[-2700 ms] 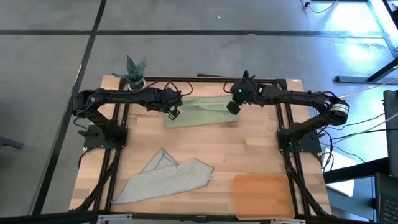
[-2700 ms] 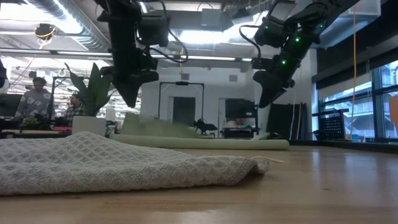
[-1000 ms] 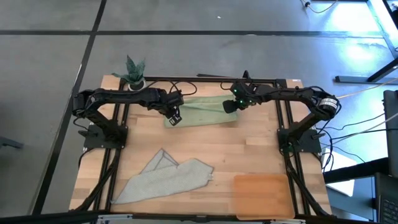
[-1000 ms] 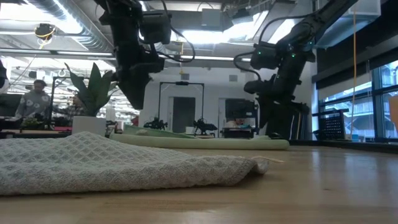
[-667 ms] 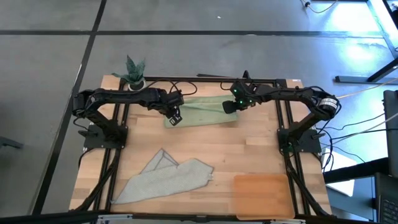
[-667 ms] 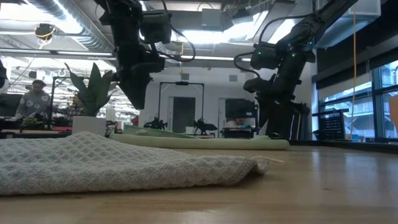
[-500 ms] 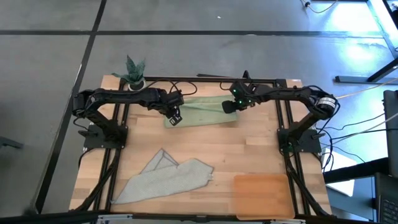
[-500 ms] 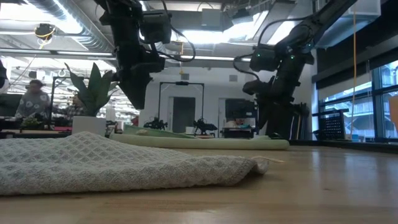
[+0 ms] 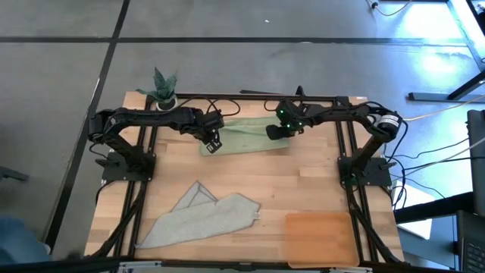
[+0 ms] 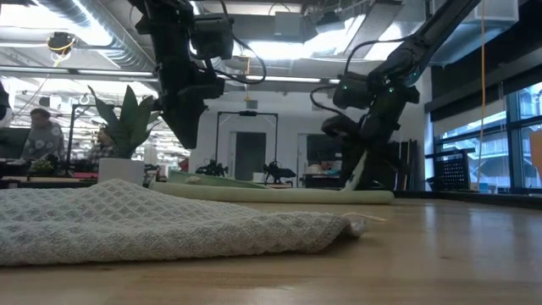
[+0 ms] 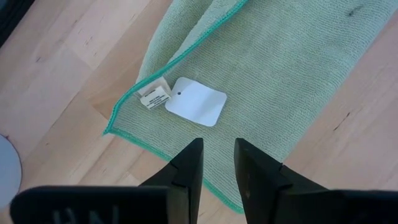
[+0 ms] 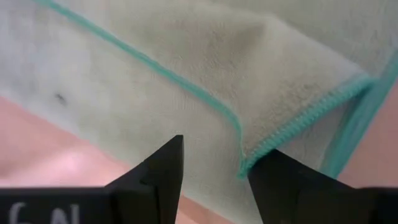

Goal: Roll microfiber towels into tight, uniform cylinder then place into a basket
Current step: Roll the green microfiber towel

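Up at the far edge, my left gripper (image 9: 213, 142) hangs with its fingers a narrow gap apart and empty over the left end of the green towel (image 9: 244, 135), by its white tag (image 11: 195, 101), while my right gripper (image 9: 273, 133) sits low on the right end, fingers spread and gripping nothing, astride the teal-stitched hem (image 12: 292, 129). Bare wood lies open between that towel and the grey towel (image 9: 203, 218) near left; the basket (image 9: 320, 238) sits near right, well apart.

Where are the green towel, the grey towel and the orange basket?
green towel (image 9: 244, 136): high view, middle of the cloth.
grey towel (image 9: 208, 218): high view, middle of the crumpled cloth.
basket (image 9: 320, 238): high view, its flat bottom.
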